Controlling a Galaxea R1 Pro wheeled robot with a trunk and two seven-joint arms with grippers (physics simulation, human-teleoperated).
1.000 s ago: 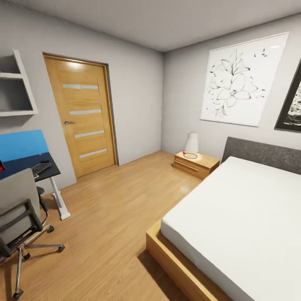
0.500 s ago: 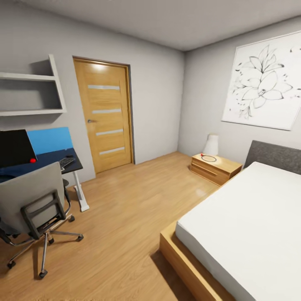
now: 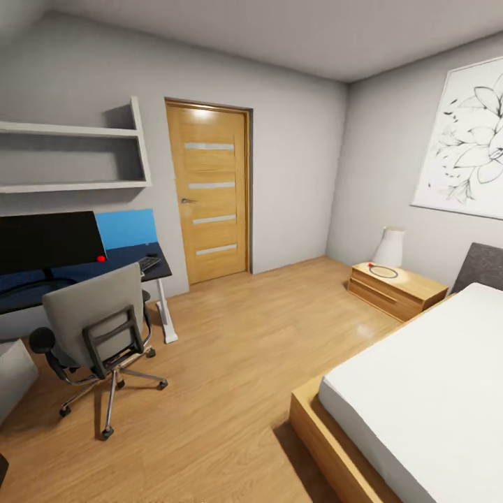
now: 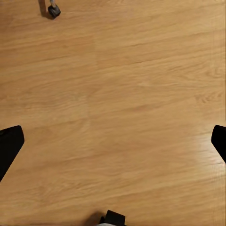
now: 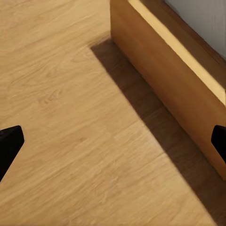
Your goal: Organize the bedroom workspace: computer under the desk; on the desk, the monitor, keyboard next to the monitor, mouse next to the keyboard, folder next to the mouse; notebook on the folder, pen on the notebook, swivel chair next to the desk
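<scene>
The desk (image 3: 119, 260), with a black top and a blue back panel, stands against the left wall. On it are the black monitor (image 3: 45, 241) and, near its right end, the keyboard (image 3: 149, 264). The grey swivel chair (image 3: 96, 320) is in front of the desk with its back towards me. A corner of the light-grey computer (image 3: 12, 374) sits on the floor at the far left. The mouse is by the keyboard; the folder, notebook and pen are out of view. My left gripper (image 4: 113, 143) and right gripper (image 5: 113, 143) both hang open over the wood floor with nothing between their fingers.
A wooden door (image 3: 209, 192) stands shut to the right of the desk, and a wall shelf (image 3: 77, 157) hangs above it. The bed (image 3: 419, 405) is at the right, with its frame (image 5: 165, 70) near my right gripper. A nightstand (image 3: 395, 288) holds a lamp (image 3: 390, 246). A chair castor (image 4: 53, 9) is near my left gripper.
The head view has swung left, so the whole picture shifted right. More of the monitor, the whole chair and a corner of the computer have come into view.
</scene>
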